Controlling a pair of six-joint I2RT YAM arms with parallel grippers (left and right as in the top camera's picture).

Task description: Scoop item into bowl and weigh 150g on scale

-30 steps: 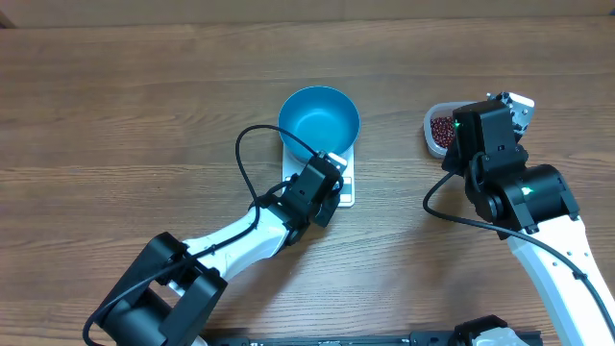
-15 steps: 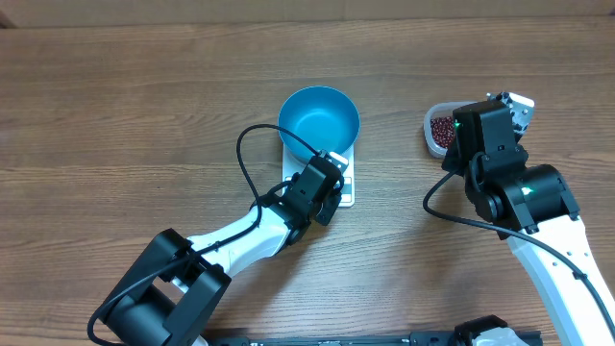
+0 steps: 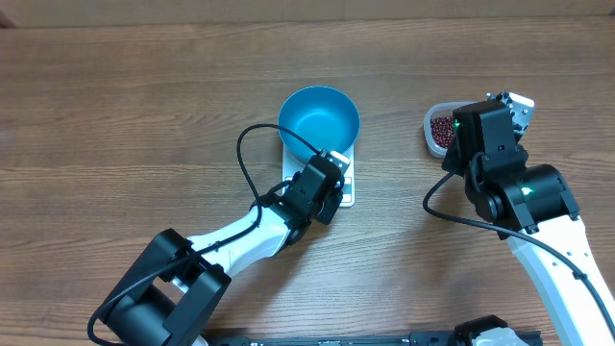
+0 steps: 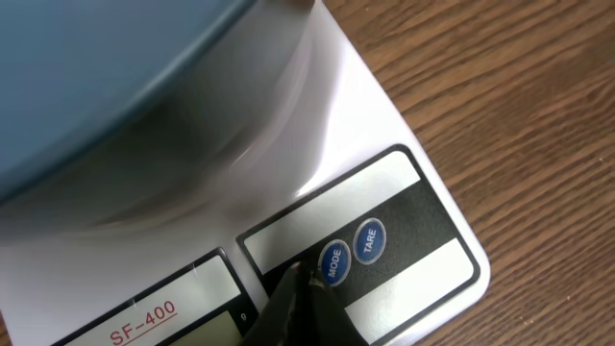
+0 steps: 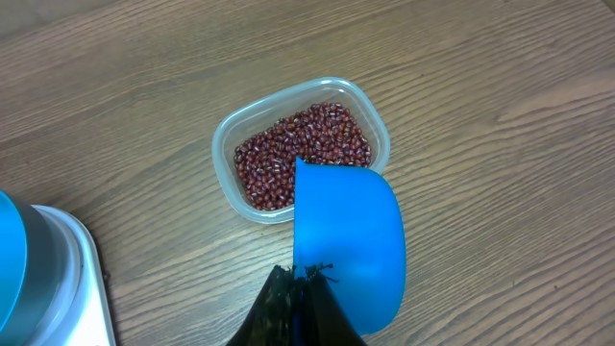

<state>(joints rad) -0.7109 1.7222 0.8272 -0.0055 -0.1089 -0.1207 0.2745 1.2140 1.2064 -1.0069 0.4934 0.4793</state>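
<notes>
1. The bowl sits on the scale. It covers the rear of the platform and leaves the front panel exposed.
2. The left fingers are closed tip to tip with nothing between them. The tips touch the scale's front panel just beside the MODE button. The TARE button sits next to it, uncovered.
3. The beans lie in a clear tub. The tub stands on the table, well apart from the scale, on the robot's right.
4. The right fingers are clamped on the handle end of a blue scoop. The scoop is in the air, well above the tub, and hides part of the rim from the right wrist camera.
</notes>
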